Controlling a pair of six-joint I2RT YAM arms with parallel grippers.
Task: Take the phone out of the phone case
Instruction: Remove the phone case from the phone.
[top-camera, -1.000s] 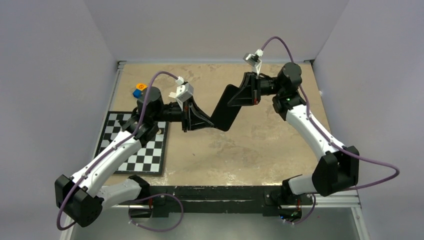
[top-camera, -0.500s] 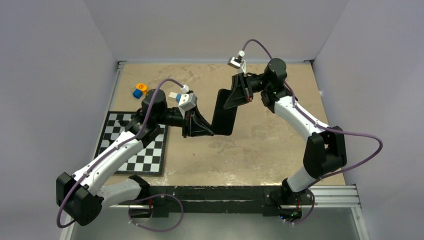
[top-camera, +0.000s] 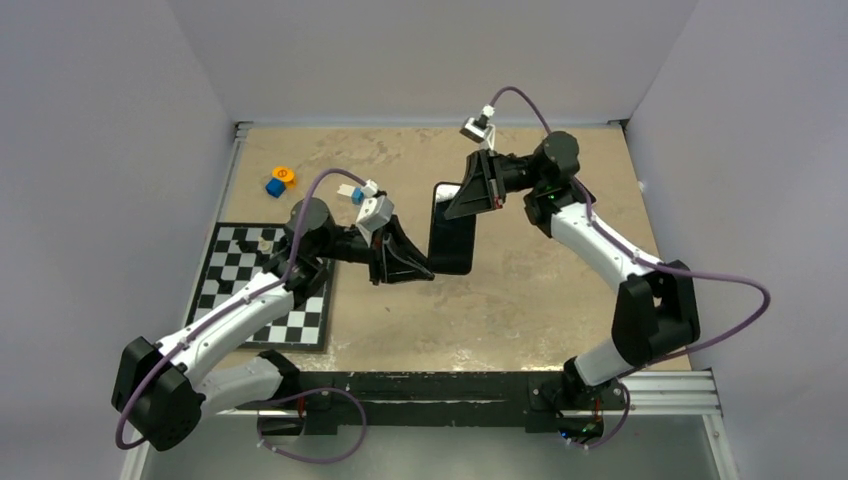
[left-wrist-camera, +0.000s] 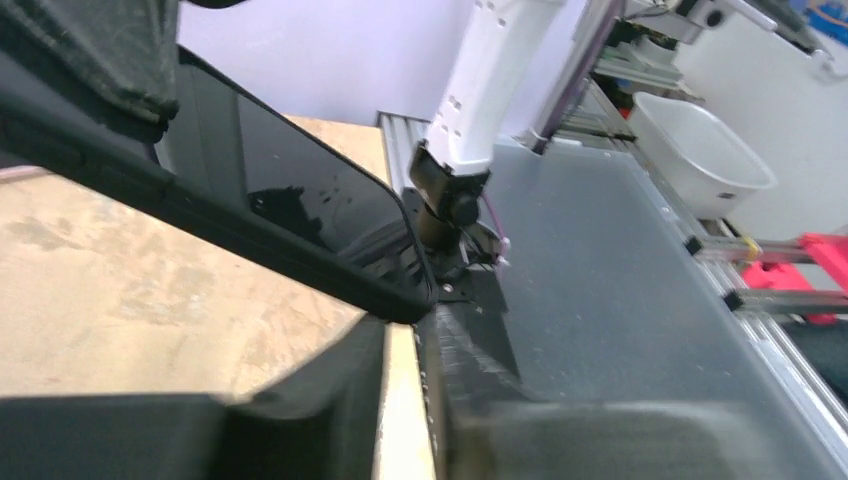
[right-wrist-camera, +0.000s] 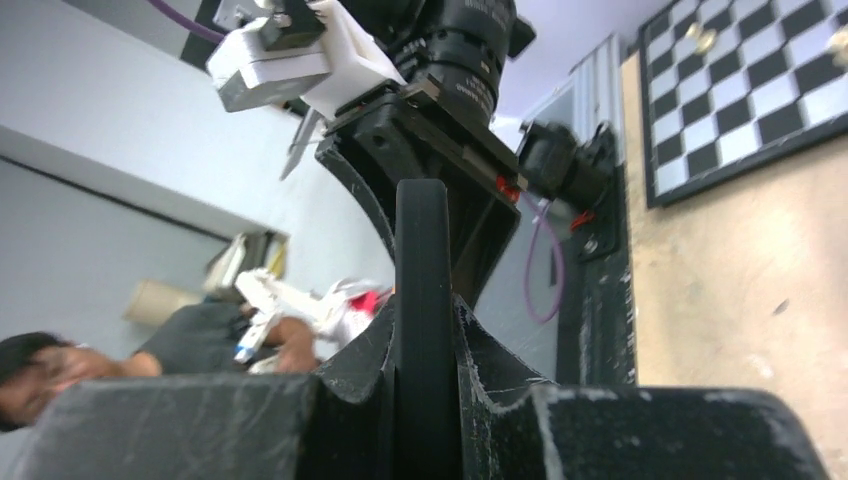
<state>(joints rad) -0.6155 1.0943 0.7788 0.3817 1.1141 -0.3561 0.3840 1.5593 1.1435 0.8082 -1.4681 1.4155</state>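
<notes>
The phone in its black phone case (top-camera: 452, 232) hangs above the middle of the table, held by my right gripper alone. My left gripper (top-camera: 424, 268) is slightly open at its lower left corner, and my right gripper (top-camera: 456, 204) is shut on its top edge. In the left wrist view the dark screen (left-wrist-camera: 300, 190) slants across the frame, framed by the case rim (left-wrist-camera: 250, 250), and its corner ends at my left gripper (left-wrist-camera: 415, 325). From the right wrist, the phone case (right-wrist-camera: 422, 270) shows edge-on as a black slab pinched in my right gripper (right-wrist-camera: 425, 320).
A chessboard mat (top-camera: 265, 285) lies at the left of the table, with small orange and blue pieces (top-camera: 278, 180) behind it. Grey walls close in the table on three sides. A white bin (left-wrist-camera: 700, 140) stands off the table beyond the near rail.
The right arm swung left and the left gripper shifted toward the near side. The phone turned from a long diagonal slant to nearly upright between them. The right grip held, and the left gripper opened a little.
</notes>
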